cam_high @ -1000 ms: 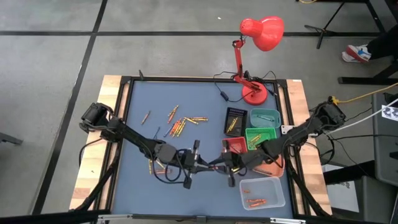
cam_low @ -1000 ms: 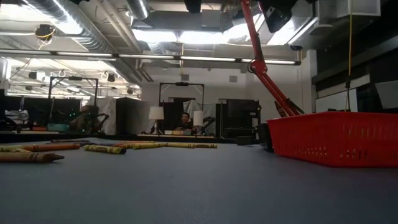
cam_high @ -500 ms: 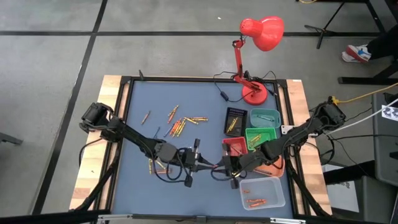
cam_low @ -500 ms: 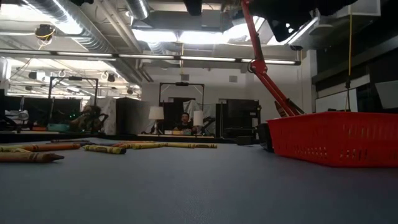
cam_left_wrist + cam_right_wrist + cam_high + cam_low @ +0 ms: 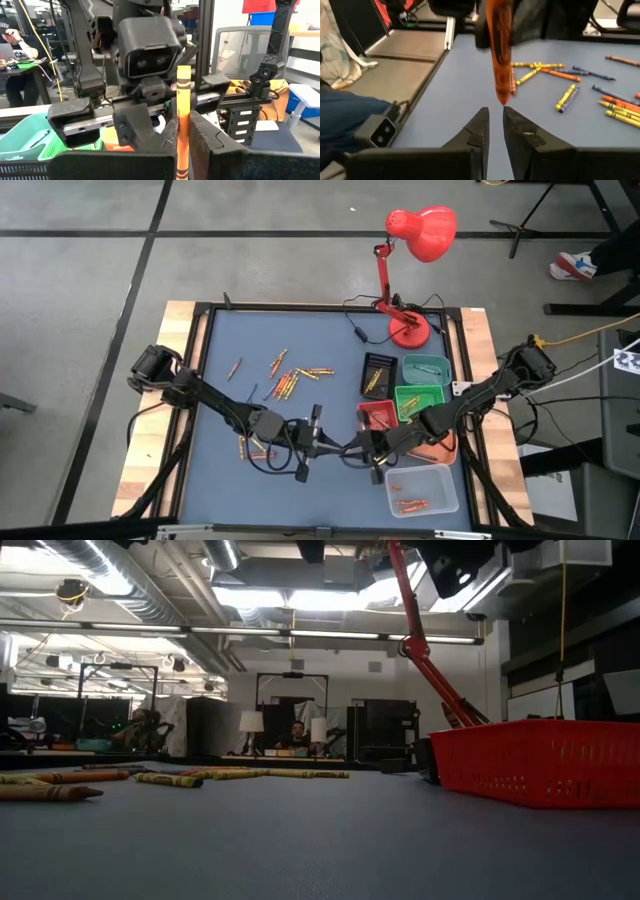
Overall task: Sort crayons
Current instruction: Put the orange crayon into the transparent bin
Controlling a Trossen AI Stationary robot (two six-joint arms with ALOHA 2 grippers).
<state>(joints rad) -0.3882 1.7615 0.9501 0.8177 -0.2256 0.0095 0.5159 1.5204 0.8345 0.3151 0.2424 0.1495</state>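
My left gripper point(image 5: 183, 150) is above the near middle of the table point(image 5: 325, 443), shut on an orange crayon point(image 5: 183, 105). My right gripper point(image 5: 493, 116) faces it from the right point(image 5: 362, 448). Its fingers stand a narrow gap apart and hold nothing. The crayon's free tip point(image 5: 504, 100) ends just short of them. Several loose crayons point(image 5: 290, 380), mostly orange and yellow, lie flat on the blue table. The low view shows them too point(image 5: 60, 785). My left gripper pinches the orange crayon between its two fingers point(image 5: 170, 145), on the wrapped part point(image 5: 182, 157) around the crayon's middle. The fingers come level from the table's left and lie across the crayon. It sticks out above and below the fingertips, clear of the table, its point down.
Small trays stand at the right: black point(image 5: 378, 372), teal point(image 5: 425, 367), green point(image 5: 420, 398), red point(image 5: 378, 415) and orange point(image 5: 438, 448). A clear bin point(image 5: 422, 488) with a few crayons is at the near right. A red desk lamp point(image 5: 410, 330) stands at the far edge.
My right gripper has shifted a little toward the table's left, closer to my left gripper and the crayon it holds.
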